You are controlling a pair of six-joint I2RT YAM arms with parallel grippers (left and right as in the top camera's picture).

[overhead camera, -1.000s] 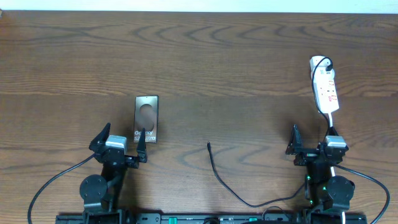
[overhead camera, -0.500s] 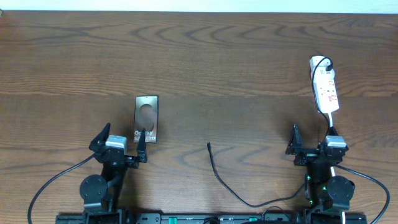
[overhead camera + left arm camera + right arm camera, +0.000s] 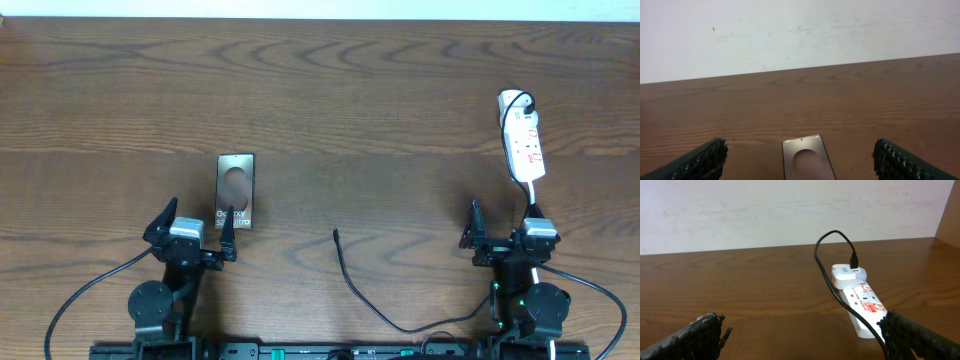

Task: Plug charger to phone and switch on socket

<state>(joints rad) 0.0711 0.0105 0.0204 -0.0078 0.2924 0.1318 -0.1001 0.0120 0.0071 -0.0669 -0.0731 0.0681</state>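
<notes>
overhead view: a dark brown wooden table (image 3: 380, 110) with wavy grain fills the frame, a thin strip of pale wall (image 3: 320, 8) along its far edge; the wrist cameras show that wall as plain off-white and lightly scuffed. the phone (image 3: 236, 190) lies flat on the left half of the table, its long side pointing away from the robot, its glossy brownish face carrying a dark oval reflection and white lettering at the near end. its near end sits just ahead of the left gripper (image 3: 200, 210), whose jaws are spread wide with nothing between them; from the left wrist camera the phone appears low in the gap between the two ribbed black fingers (image 3: 700, 162). the charger (image 3: 342, 265), a thin black cable, curves across the near middle of the table, its small plug tip (image 3: 335, 233) resting loose on the wood between the two arms, well apart from the phone. the socket (image 3: 523, 140), a white strip with red markings, lies lengthwise at the far right, beyond the right gripper (image 3: 502, 215), which also stands wide open and empty. a white adapter (image 3: 847, 275) sits at the strip's far end, with a black cable looping up out of it and running back along the strip. whether the switch is on cannot be told.
</notes>
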